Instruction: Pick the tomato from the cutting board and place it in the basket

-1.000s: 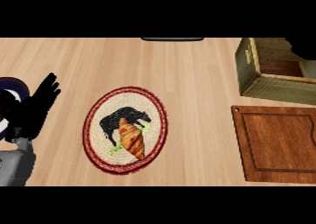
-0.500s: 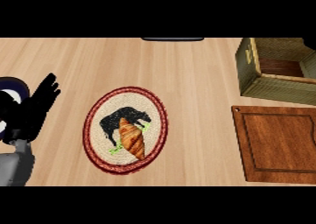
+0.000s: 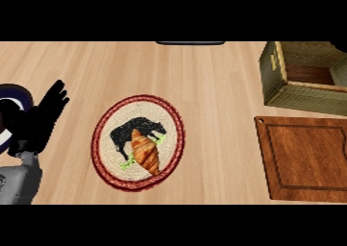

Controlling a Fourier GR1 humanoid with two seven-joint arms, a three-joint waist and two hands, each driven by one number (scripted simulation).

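The left hand (image 3: 35, 122) rests open at the left edge, fingers straight and up. Well to its right lie the cutting board (image 3: 307, 161) and, beyond it, the basket (image 3: 308, 77). No tomato shows; perhaps the basket's wall hides it.

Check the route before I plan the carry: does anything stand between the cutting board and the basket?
Nothing visible does. The cutting board lies just in front of the basket, with only bare counter between them. The red-rimmed mat sits well to the left. No tomato shows on the board.
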